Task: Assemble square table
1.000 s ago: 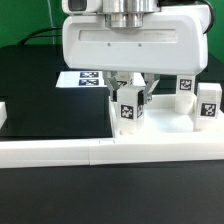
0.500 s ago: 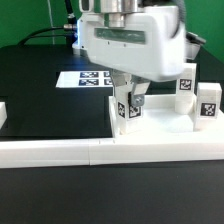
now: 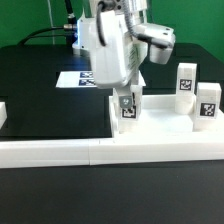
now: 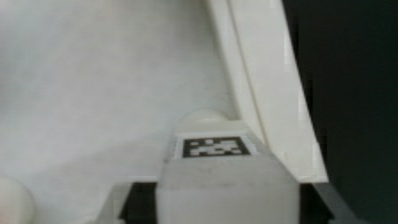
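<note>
Gripping white tagged leg (image 3: 127, 107) | upright | on white slab (image 3: 160, 125)

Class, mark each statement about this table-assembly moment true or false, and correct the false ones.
1. The tool is closed on a white tagged leg. True.
2. That leg stands near a corner of the white tabletop slab. True.
3. Four legs are already standing at the slab's corners. False: besides the held leg, only two other legs show, both toward the exterior view's right.
4. The marker board lies on top of the slab. False: it lies on the black table, behind the slab.
5. The held leg lies flat on its side. False: it is upright.
</note>
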`<state>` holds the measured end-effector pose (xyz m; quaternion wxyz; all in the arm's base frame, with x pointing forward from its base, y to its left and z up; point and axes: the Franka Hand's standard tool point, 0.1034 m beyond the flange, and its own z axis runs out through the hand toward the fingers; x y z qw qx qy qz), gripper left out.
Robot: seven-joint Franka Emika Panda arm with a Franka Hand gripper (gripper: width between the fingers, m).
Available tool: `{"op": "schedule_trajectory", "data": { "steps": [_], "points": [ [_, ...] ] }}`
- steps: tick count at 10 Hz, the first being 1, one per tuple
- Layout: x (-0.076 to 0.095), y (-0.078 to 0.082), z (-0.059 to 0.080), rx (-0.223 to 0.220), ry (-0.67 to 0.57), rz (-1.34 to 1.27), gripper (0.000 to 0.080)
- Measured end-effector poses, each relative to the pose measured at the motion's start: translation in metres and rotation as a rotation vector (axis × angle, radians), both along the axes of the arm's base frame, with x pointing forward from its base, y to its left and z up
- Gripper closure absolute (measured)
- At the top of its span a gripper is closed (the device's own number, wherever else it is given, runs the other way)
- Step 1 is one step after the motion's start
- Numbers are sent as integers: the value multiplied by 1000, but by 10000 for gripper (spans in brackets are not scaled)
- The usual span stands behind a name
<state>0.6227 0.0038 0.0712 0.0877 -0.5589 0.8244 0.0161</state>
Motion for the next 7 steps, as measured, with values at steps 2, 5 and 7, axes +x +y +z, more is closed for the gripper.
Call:
{"op": "schedule_trajectory", "data": {
  "steps": [2,5,7],
  "points": [
    [-1,-1,0,8,12,-81,509],
    [-3,-4,0,-4,32,-96,504],
    [-3,-4,0,-4,31,-89,373]
  ]
}}
